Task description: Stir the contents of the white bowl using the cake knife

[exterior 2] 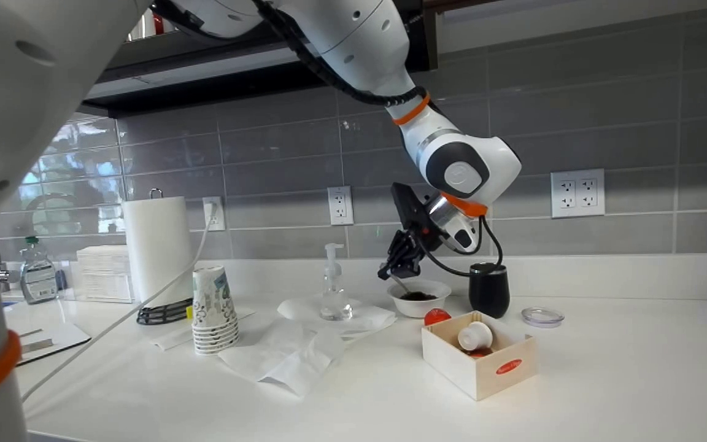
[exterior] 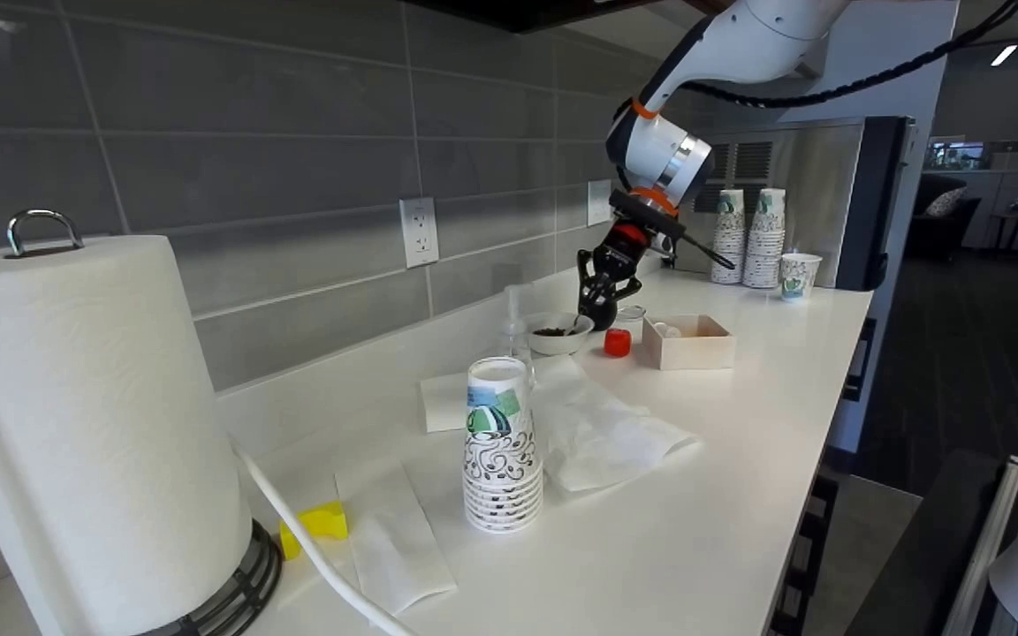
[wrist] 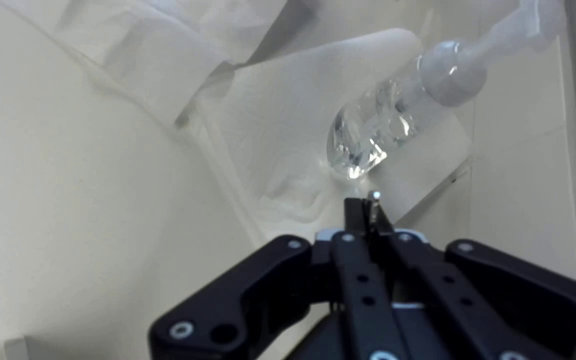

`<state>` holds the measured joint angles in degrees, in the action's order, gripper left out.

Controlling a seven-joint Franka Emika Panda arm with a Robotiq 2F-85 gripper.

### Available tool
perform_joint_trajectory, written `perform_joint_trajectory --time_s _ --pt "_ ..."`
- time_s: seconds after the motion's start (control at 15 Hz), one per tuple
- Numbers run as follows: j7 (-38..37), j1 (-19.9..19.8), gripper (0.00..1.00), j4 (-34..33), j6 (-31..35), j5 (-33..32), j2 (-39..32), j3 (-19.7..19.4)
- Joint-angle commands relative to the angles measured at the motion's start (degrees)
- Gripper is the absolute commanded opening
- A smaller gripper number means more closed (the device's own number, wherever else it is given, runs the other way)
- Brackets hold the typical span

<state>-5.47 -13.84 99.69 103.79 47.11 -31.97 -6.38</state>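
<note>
The white bowl (exterior 2: 401, 307) stands on the counter by the back wall, with dark contents (exterior 2: 418, 296) inside. It also shows in an exterior view as a bowl (exterior: 559, 344) beside the soap bottle; the wrist view does not catch it. My gripper (exterior 2: 385, 272) hangs tilted just above the bowl's rim. It is shut on a thin metal utensil, the cake knife (exterior 2: 399, 284), which slants down into the bowl. The knife's lower end is hidden in the dark contents. In the wrist view only a short shiny bit of the knife (wrist: 374, 210) shows at the gripper (wrist: 363, 215).
A clear pump bottle (exterior 2: 336, 301) stands on paper towels (exterior 2: 295, 356) near the bowl. Close on its opposite side are a red piece (exterior: 617, 343), a black tumbler (exterior 2: 489, 294) and a wooden box (exterior 2: 479, 368). Stacked paper cups (exterior: 502, 442) stand farther off.
</note>
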Motion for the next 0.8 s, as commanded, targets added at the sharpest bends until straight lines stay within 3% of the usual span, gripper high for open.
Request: perform_joint_trajectory --time_s 0.0,0.47,0.73 --pt "-1.7 0.6 0.01 -1.7 -6.9 -3.4 -0.4 0.0" --pt "7.1 -0.4 0.01 0.3 -10.9 -1.5 1.5 1.3" --pt "11.0 -0.3 0.01 1.6 -9.4 -0.2 2.9 0.9"
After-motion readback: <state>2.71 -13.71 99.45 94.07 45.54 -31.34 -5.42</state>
